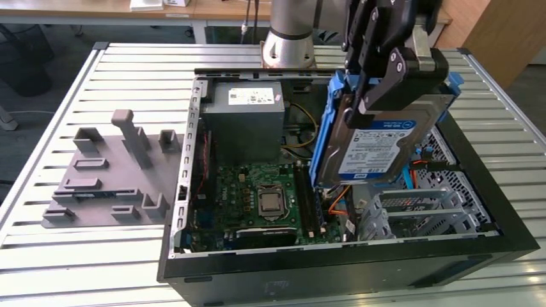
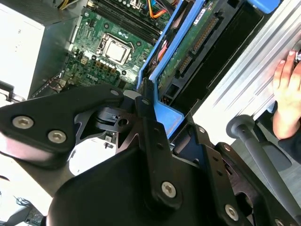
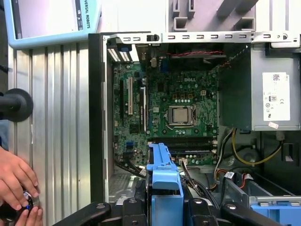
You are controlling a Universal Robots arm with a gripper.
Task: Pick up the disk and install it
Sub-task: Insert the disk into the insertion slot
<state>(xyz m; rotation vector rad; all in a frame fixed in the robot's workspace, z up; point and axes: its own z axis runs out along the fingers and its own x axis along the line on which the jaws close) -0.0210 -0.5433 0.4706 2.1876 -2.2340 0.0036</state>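
The disk (image 1: 382, 146) hangs on edge over the open computer case (image 1: 341, 272), its white-and-blue label facing the exterior camera and its blue frame (image 1: 323, 144) along the edges. My gripper (image 1: 380, 96) is shut on the disk's upper end, black fingers (image 1: 401, 80) clamping the two flat faces. The disk's lower end sits just above the motherboard (image 1: 260, 192) and the silver drive cage (image 1: 418, 211). The second wrist view shows the disk's green circuit side (image 2: 186, 59) and blue frame (image 2: 165, 117). The first wrist view shows the frame's edge (image 3: 164, 179) between the fingers.
A grey power supply box (image 1: 243, 118) with a white sticker stands at the back of the case. A grey fixture plate (image 1: 111, 173) with raised blocks lies on the slatted table at the exterior view's left. A person's hand (image 3: 16, 181) rests at the table's edge beside the case.
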